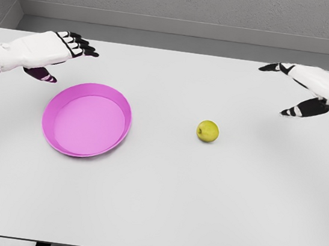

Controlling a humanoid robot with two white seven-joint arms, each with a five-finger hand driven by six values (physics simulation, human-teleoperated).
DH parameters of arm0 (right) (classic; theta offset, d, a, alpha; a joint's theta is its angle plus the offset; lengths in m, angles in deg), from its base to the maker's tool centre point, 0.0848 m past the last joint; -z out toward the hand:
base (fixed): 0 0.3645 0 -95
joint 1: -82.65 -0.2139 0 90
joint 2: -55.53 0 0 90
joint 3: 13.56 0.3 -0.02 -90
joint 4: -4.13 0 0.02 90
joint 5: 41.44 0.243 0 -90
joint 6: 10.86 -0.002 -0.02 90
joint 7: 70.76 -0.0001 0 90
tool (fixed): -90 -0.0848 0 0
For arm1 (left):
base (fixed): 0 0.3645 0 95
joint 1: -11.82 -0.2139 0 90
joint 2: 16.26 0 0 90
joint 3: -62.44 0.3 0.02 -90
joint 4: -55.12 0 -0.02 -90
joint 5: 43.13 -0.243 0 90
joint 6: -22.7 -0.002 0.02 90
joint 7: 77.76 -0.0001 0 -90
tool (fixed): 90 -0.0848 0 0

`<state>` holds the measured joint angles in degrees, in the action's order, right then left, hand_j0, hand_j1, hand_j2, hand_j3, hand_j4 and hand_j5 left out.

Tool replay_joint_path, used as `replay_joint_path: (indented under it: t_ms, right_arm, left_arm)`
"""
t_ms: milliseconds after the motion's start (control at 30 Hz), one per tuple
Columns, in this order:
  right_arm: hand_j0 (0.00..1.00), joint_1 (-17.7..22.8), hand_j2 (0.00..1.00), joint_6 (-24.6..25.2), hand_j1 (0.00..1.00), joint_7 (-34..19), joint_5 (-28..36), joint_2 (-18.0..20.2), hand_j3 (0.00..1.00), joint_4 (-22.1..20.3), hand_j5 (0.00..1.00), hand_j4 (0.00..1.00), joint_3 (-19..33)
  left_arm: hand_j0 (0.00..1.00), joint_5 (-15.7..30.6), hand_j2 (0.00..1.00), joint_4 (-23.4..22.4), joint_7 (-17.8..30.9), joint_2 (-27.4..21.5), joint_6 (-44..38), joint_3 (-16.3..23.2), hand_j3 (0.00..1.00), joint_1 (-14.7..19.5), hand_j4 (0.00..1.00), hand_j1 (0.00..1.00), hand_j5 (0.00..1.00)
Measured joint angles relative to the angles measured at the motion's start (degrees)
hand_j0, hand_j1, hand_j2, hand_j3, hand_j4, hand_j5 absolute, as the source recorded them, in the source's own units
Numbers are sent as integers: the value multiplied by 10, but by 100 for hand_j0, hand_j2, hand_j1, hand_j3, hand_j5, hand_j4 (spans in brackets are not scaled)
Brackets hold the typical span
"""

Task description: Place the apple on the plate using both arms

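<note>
The apple (208, 130), a small yellow-green fruit, sits on the bare white table (159, 207) a little right of the frame's centre. Nothing touches it; it casts only a faint shadow beneath itself.

To its left, well apart from it, lies the plate (121, 102), a shallow magenta dish with a raised rim, occupying the left-centre of the frame. Its floor holds nothing, and a stretch of plain tabletop separates its right rim from the apple.

The left hand (55, 51) hovers in the upper left of the frame, above and just beyond the plate's far-left edge. Its white palm faces roughly downward, the black fingers (81, 44) are stretched out toward the middle of the table, and the thumb hangs below; it is released and grasps nothing.

The right hand (305, 87) hangs in the upper right of the frame, beyond and to the right of the apple and well apart from it. Its fingers point leftward, spread and relaxed, thumb drooping below the palm; it too holds nothing.

A grey wall (186, 4) runs behind the table's far edge.
</note>
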<state>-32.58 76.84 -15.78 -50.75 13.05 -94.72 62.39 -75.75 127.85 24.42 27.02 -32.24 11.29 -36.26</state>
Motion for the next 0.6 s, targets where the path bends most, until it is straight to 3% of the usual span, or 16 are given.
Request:
replay_joint_path:
  t_ms: [133, 167, 200, 333, 433, 600]
  right_arm:
    - [100, 0, 100, -51, 100, 0, 1, 2, 100, 22, 100, 100, 36]
    - [100, -2, 100, -65, 100, 0, 2, 0, 100, 27, 100, 100, 40]
    - [100, -2, 100, -77, 100, 0, 2, 0, 100, 32, 100, 100, 43]
    - [100, -5, 100, -101, 100, 0, 1, 8, 100, 39, 100, 100, 32]
    - [100, -5, 100, -106, 100, 0, 1, 20, 100, 41, 100, 100, 20]
    - [100, -7, 100, -106, 100, 0, 1, 29, 100, 43, 100, 100, 17]
  left_arm:
    - [100, -76, 100, 46, -2, 23, 0, 3, 100, 25, 100, 100, 100]
    - [100, -103, 100, 63, -1, 33, 0, 11, 100, 57, 100, 100, 100]
    - [100, -129, 100, 79, -1, 46, 0, 29, 100, 86, 100, 100, 100]
    - [100, -183, 100, 120, 8, 110, 0, 104, 100, 130, 100, 100, 100]
    - [100, -160, 100, 131, 26, 156, 0, 170, 100, 170, 100, 100, 100]
    - [100, -50, 100, 116, 60, 199, 0, 257, 100, 184, 100, 100, 100]
